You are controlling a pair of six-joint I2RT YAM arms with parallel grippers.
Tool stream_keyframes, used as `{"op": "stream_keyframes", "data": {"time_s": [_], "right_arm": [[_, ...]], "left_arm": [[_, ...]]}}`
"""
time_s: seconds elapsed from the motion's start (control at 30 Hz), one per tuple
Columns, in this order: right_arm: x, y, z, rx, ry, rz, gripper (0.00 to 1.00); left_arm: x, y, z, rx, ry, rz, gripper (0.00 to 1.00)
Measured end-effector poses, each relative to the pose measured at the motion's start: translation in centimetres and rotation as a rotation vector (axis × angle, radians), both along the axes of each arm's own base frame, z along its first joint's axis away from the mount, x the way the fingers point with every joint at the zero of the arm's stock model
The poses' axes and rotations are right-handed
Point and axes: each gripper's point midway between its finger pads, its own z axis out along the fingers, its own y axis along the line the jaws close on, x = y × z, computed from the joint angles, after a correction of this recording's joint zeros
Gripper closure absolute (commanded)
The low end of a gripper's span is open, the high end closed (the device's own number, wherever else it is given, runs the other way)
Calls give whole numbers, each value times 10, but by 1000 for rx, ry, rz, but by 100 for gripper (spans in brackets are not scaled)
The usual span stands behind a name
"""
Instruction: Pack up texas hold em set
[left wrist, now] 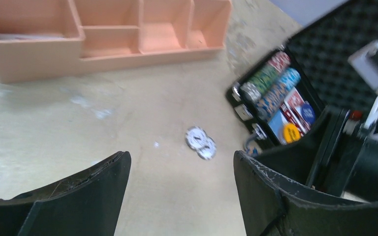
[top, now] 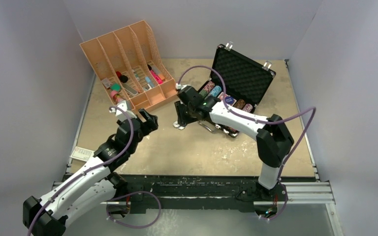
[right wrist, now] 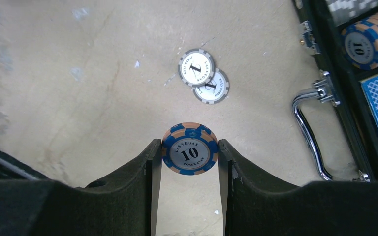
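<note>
The black briefcase (top: 243,73) lies open at the back right, its foam lid (left wrist: 334,59) raised, with rows of striped chips (left wrist: 270,83), a yellow button (left wrist: 291,132) and a blue button (left wrist: 307,113) inside. My right gripper (right wrist: 190,147) is shut on a blue-and-orange "10" chip (right wrist: 190,153), pinched by its edges just left of the case's silver handle (right wrist: 307,123). Two white chips (right wrist: 203,76) lie overlapping on the table just beyond it. My left gripper (left wrist: 182,160) is open and holds nothing, a short way left of those white chips (left wrist: 201,143).
An orange slotted organiser (top: 128,64) with small items stands at the back left, close to my left gripper (top: 147,119). A small paper (top: 82,153) lies at the table's left edge. Grey walls close in the table on three sides.
</note>
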Motion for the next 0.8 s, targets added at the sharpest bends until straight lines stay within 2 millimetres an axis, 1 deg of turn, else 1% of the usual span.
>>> {"op": "stream_keyframes", "data": {"time_s": [0.27,0.37,0.43,0.57,0.7,0.8], "right_arm": [[15,-13,32,216,21,-139,68],[17,-8,48,302,18,-171,68],[14,-2,60,366,23,-180,68],[9,8,76,480,44,-196,68],[3,13,82,556,77,-209,68],[0,17,84,588,96,-209,68]], "left_arm": [[1,-62,-11,-89,-1,-284,26],[1,-80,-10,-122,-17,-367,33],[1,-91,-6,-146,-32,-417,37],[5,-107,2,-196,-65,-464,43],[10,-113,14,-258,-117,-467,48],[11,-115,19,-282,-138,-465,52]]}}
